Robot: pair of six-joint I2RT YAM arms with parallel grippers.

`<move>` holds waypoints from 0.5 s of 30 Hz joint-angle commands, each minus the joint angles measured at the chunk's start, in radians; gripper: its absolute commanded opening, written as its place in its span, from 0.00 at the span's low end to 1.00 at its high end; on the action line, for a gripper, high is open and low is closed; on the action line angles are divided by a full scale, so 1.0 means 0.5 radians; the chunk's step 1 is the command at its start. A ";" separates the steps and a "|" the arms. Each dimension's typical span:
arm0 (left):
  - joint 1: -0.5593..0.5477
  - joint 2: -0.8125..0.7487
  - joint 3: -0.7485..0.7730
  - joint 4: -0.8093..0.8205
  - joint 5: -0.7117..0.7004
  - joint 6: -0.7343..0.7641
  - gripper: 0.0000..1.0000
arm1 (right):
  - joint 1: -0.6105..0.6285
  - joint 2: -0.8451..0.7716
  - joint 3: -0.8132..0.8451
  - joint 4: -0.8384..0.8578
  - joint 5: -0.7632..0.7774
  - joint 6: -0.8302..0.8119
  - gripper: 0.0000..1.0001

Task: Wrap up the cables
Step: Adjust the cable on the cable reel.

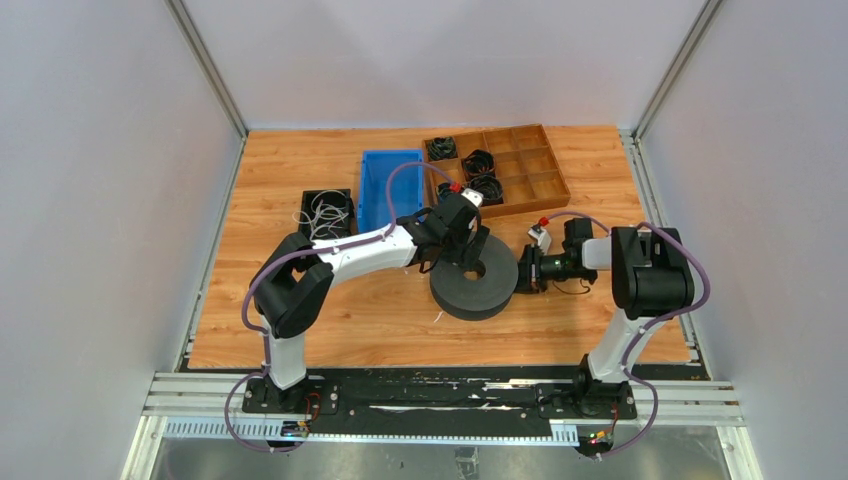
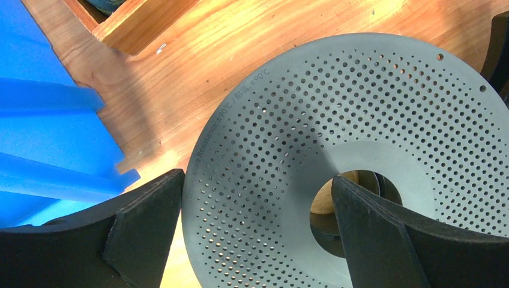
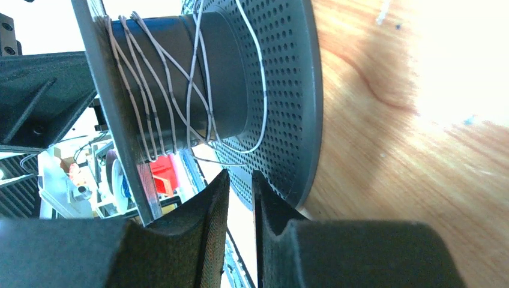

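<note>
Thin whitish-grey cables [image 3: 157, 96] wound loose, crossed, on hub [image 3: 231, 72] of grey holed plastic spool [image 1: 490, 295], middle of wooden desk [image 1: 340, 330]. Left claw [image 2: 257, 180] spread wide over spool, nothing held. Right claw [image 3: 240, 180] barely parted beside hub, nothing seen gripped. Slack loops could be unwound or snagged, since no end is held.

Grey round perforated plastic disc [image 2: 360, 120] with central hole: centre and right of frame.
Blue plastic bin [image 2: 42, 120]: left edge.
Wooden box corner [image 2: 138, 24]: upper left.
Wood-grain tabletop [image 2: 180, 78]: beneath all.
Left claw [image 2: 255, 186]: black fingers [image 2: 144, 222] spread wide, in the lower corners.
</note>
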 commanded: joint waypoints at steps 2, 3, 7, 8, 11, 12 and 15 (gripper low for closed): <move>-0.022 -0.047 0.008 0.063 0.008 0.013 0.97 | -0.087 0.049 0.071 -0.177 -0.012 -0.130 0.21; -0.022 -0.046 0.011 0.061 0.008 0.014 0.98 | -0.106 0.044 0.079 -0.199 -0.009 -0.149 0.21; -0.022 -0.049 0.041 0.053 0.016 0.030 0.99 | -0.219 0.020 0.109 -0.287 0.008 -0.222 0.21; -0.022 -0.052 0.047 0.049 0.020 0.037 0.98 | -0.245 -0.001 0.114 -0.307 0.018 -0.242 0.21; -0.022 -0.078 0.066 0.049 0.021 0.062 0.98 | -0.328 -0.061 0.117 -0.337 0.049 -0.293 0.21; -0.022 -0.089 0.071 0.049 0.015 0.071 0.98 | -0.350 -0.081 0.127 -0.362 0.062 -0.315 0.21; -0.022 -0.122 0.097 0.053 0.042 0.123 0.98 | -0.409 -0.150 0.164 -0.430 0.112 -0.397 0.21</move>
